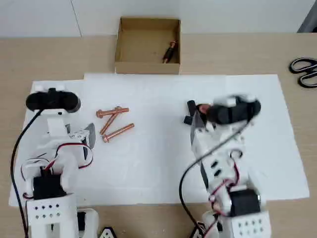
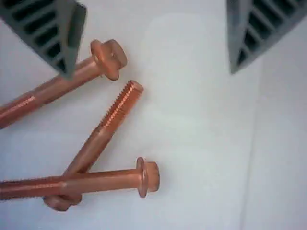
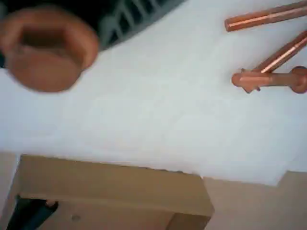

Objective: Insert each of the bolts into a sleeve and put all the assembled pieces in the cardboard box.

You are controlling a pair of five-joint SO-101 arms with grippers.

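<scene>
Bolts, three loose copper ones, lie in a small cluster on the left half of a white paper sheet that covers the table. In the left wrist view two of them cross, and the third lies just beside them. The left gripper hangs over the near left side of this cluster with its jaws spread wide, touching none of them.

The right gripper is right of the sheet's centre, well apart from the cluster, with its jaws pinching a held bolt. The copper head of that bolt is blurred in the right wrist view, and something dark sits at its far end in the high view; I cannot tell what it is.

The cardboard box stands open beyond the far edge of the sheet, and one assembled piece lies in its right side. Scissors rest on the bare table at the far right.
</scene>
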